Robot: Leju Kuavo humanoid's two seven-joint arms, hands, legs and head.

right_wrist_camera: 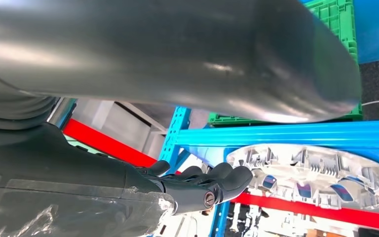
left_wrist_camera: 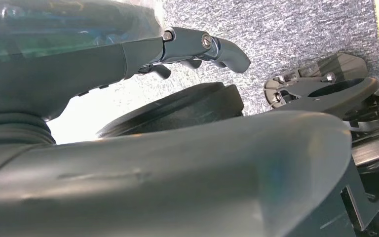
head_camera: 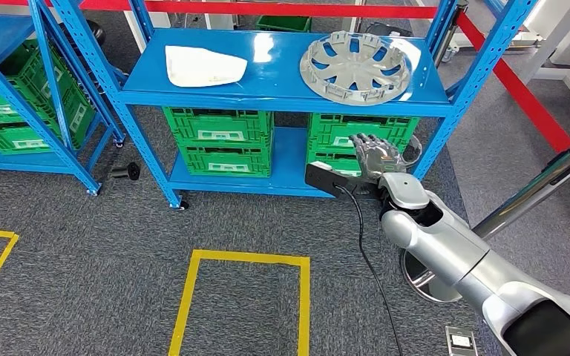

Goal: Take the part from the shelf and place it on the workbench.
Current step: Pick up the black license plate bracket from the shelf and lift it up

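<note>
A silver spoked wheel cover (head_camera: 356, 67) lies flat at the right end of the blue shelf (head_camera: 282, 93) top level. A white curved part (head_camera: 202, 65) lies on the same level, to its left. My right hand (head_camera: 377, 157) is raised in front of the shelf, just below the board under the wheel cover, fingers stretched and apart, holding nothing. In the right wrist view that hand (right_wrist_camera: 197, 185) is close to the wheel cover (right_wrist_camera: 321, 173) rim without touching it. My left hand (left_wrist_camera: 197, 47) hangs over grey carpet with fingers extended and nothing in it.
Green crates (head_camera: 219, 141) fill the shelf's lower level. A black box with a cable (head_camera: 326, 178) is mounted on my right wrist, in front of the shelf. A second blue shelf (head_camera: 15, 89) stands left, a small black object (head_camera: 126, 172) lies on the carpet, and yellow tape (head_camera: 245, 259) marks a square.
</note>
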